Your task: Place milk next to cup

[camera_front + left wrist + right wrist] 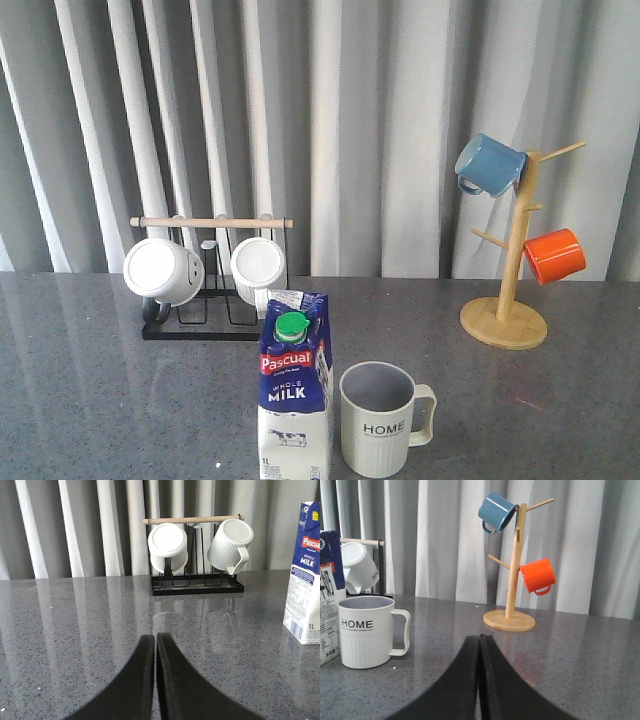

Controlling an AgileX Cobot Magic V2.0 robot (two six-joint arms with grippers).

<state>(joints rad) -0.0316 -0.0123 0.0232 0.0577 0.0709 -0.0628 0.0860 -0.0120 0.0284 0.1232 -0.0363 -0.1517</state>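
Observation:
The blue-and-white Pascual milk carton (295,388) stands upright at the table's front middle, its green cap facing me. The smooth grey-white HOME cup (380,419) stands close beside it on its right, handle pointing right. The carton's edge shows in the left wrist view (305,575) and in the right wrist view (330,595), where the cup (367,631) stands beside it. My left gripper (155,636) is shut and empty over bare table. My right gripper (479,637) is shut and empty, away from the cup. Neither gripper shows in the front view.
A black wire rack (212,272) with a wooden bar holds two white mugs (163,271) at the back left. A wooden mug tree (508,300) at the back right carries a blue mug (489,165) and an orange mug (554,256). Grey curtains hang behind.

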